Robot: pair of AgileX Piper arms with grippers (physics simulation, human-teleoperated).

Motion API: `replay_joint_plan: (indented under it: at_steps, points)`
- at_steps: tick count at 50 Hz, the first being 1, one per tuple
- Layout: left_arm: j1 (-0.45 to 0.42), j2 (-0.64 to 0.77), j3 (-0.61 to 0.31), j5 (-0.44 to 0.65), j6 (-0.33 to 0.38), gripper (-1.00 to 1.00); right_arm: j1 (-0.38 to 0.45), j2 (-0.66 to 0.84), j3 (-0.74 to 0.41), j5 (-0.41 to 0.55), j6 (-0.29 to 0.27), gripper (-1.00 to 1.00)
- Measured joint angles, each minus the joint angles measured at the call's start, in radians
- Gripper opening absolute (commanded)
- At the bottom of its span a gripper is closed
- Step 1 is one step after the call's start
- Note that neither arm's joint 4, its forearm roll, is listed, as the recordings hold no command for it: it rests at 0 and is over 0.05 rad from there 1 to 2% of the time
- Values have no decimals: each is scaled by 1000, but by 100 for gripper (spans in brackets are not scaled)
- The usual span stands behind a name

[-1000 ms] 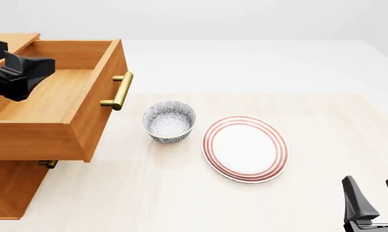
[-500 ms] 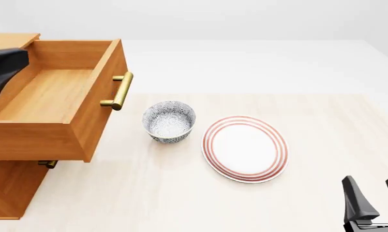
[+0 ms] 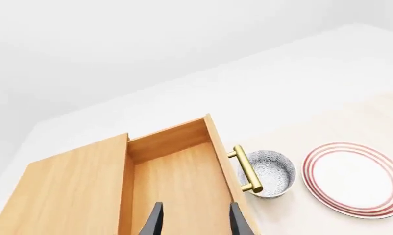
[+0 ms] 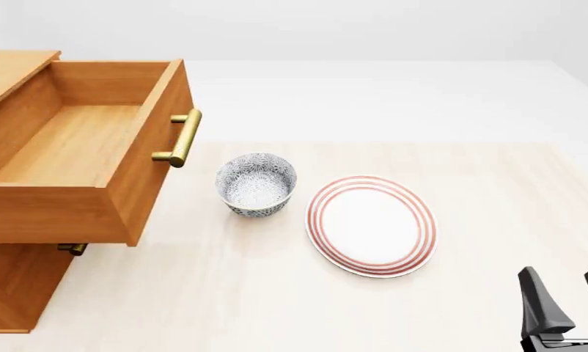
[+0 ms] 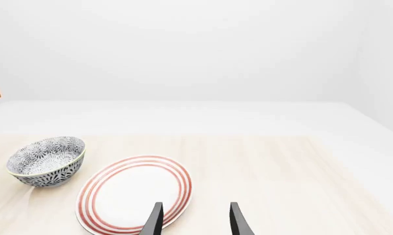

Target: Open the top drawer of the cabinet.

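The left gripper (image 3: 194, 221) hangs open and empty above the top drawer (image 4: 79, 158), while the right gripper (image 4: 566, 304) waits open and empty at the front view's lower right. The task looks done: the top drawer stands pulled well out of the cabinet (image 4: 15, 290) at the frame's left. It is a deep orange-brown box, bare inside, its brass handle (image 4: 179, 138) facing the patterned bowl (image 4: 256, 183) on the bench (image 4: 274, 293).

No text, label, brand, number or sign can be read in any view. The cabinet (image 4: 10, 286), its top drawer (image 4: 89, 147), the bowl (image 4: 256, 183) and the plate (image 4: 372, 224) carry only wood grain or painted pattern.
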Motion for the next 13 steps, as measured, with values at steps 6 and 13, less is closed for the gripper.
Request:
replay_joint_plan:
  at_steps: [6, 13]
  points:
    - [6, -31, -1, 3, 7, 100, 0, 0, 0, 0, 0, 100]
    - [7, -60, -2, 8, 15, 100, 0, 0, 0, 0, 0, 100]
